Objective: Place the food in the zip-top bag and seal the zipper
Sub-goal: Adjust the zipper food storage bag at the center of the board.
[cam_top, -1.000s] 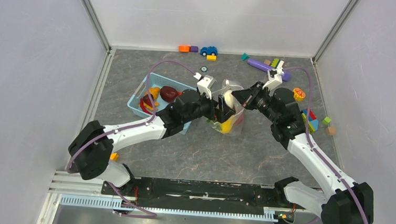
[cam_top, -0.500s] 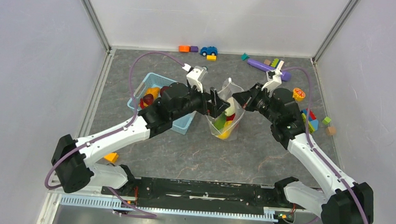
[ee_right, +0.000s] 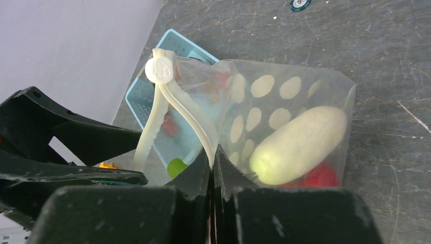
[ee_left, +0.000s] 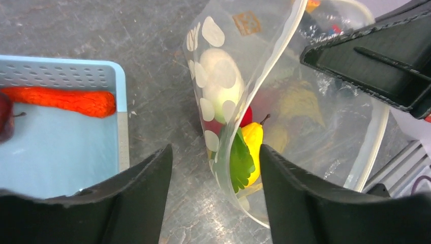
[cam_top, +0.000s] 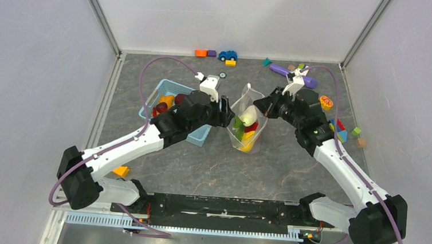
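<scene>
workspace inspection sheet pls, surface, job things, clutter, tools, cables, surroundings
surface: dark grey marbled table
job's things: zip-top bag held up, zipper open; white radish, yellow pepper, green piece inside; carrot in blue basket
clutter: toy blocks, blue car, purple cylinder along far edge
tools: left tool open beside bag; right tool shut on zipper
cables: purple cable looping along each arm
surroundings: pale walls on three sides

zip-top bag [cam_top: 248, 121] upright | zipper [ee_right: 159, 69] open | white radish [ee_right: 297, 145], yellow pepper [ee_left: 253, 138] inside
</scene>
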Available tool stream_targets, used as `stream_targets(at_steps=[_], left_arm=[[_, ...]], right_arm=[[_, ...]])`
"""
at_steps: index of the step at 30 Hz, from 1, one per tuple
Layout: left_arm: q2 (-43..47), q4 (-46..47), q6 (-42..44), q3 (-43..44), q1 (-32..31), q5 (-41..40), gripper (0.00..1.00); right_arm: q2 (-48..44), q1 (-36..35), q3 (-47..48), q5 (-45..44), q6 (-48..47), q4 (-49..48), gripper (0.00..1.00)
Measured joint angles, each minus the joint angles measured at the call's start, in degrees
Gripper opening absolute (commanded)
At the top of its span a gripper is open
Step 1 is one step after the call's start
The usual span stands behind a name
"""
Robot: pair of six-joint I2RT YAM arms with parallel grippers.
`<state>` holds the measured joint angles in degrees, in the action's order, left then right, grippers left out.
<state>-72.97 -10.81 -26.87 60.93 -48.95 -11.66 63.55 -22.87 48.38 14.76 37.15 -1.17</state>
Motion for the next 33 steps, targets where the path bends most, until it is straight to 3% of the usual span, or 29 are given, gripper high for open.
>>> stream_targets(at_steps=[3, 5, 10, 17, 22, 26, 28, 31, 33], left_arm=[[-1.7, -0.3, -0.5, 0.0, 0.0, 1.5, 0.20], [-2.8, -0.4, -0.6, 0.0, 0.0, 2.0, 0.03], [-3.4, -1.5, -0.6, 0.0, 0.0, 2.8, 0.02], [-2.7, -1.1, -0.7, 0.0, 0.0, 3.5, 0.02], [-2.6, -0.1, -1.5, 0.3, 0.0, 4.8, 0.02], [-2.0, 0.7, -2.3, 0.3, 0.0, 4.8, 0.02], [-1.6, 0.7, -2.5, 0.3, 0.0, 4.8, 0.02], [-0.9, 0.7, -2.7, 0.3, 0.0, 4.9, 0.02], [-0.7, 1.0, -3.1, 0.3, 0.0, 5.2, 0.02]], right_arm=[[1.5, 0.0, 3.0, 0.7, -3.4, 3.4, 0.11], [2.3, 0.0, 4.7, 0.8, -6.0, 5.9, 0.21], [4.3, 0.0, 11.3, -1.1, -13.8, 15.8, 0.48], [5.0, -1.9, 18.4, -9.8, -22.3, 28.9, 0.56], [5.2, -7.8, 21.0, -15.7, -23.9, 37.6, 0.59], [5.0, -11.6, 21.8, -19.6, -22.6, 43.6, 0.53], [4.3, -12.6, 21.7, -21.2, -21.2, 46.2, 0.37], [1.6, -13.9, 20.7, -22.7, -19.3, 47.5, 0.05], [-0.2, -14.3, 19.5, -23.1, -18.3, 47.6, 0.00]])
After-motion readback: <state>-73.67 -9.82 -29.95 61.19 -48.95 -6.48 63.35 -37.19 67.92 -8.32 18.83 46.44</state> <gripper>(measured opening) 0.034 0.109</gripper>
